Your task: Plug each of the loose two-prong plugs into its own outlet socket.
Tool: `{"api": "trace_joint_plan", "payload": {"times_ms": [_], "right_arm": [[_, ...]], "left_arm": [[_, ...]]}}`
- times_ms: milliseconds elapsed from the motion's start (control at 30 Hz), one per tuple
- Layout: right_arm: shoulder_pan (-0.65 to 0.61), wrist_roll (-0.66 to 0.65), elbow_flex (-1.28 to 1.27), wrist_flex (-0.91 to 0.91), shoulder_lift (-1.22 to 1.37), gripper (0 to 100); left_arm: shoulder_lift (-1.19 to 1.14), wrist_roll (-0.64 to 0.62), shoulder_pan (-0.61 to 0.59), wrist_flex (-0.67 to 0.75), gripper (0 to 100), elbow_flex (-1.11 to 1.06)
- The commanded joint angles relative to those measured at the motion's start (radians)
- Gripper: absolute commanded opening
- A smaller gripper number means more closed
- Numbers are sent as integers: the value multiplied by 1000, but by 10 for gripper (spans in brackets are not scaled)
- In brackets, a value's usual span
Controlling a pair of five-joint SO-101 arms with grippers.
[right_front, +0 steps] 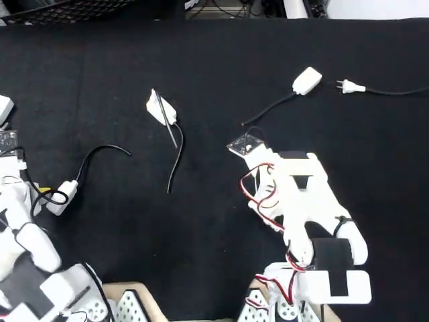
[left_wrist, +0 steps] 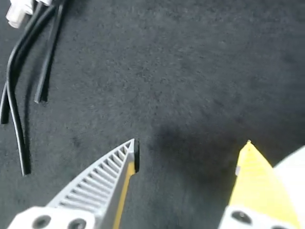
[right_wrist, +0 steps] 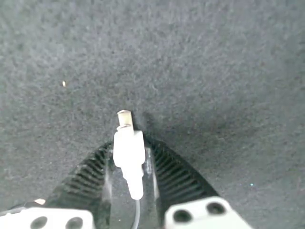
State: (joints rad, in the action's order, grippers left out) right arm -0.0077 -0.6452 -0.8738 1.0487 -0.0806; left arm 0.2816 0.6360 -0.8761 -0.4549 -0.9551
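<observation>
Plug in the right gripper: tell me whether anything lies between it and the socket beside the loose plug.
Nothing upright blocks it. In the high view, between the plug in the right gripper and the socket lies only that socket's own cable, flat on the cloth along that line.

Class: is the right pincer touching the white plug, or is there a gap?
Touching. In the right wrist view the right pincer is clamped on the white plug, no gap either side.
</observation>
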Motion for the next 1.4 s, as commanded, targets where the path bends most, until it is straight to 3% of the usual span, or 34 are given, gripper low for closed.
{"api": "trace_joint_plan", "payload": {"times_ms": [0, 333, 633, 800, 1133, 1367], "right_arm": [[5, 14, 12, -49, -4, 15], [5, 14, 12, -49, -4, 15], [5, 14, 12, -49, -4, 15], [5, 14, 12, -49, -4, 15], [5, 55, 12, -60, -4, 15], [5, 55, 12, -58, -4, 15]], "left_arm": [[153, -11, 35, -68, 340, -15], [589, -57, 249, -89, 340, -383], [825, -54, 295, -87, 340, -607], [884, -54, 303, -89, 341, -633], [888, -52, 472, -226, 339, -590], [888, -52, 608, -232, 339, -588]]}}
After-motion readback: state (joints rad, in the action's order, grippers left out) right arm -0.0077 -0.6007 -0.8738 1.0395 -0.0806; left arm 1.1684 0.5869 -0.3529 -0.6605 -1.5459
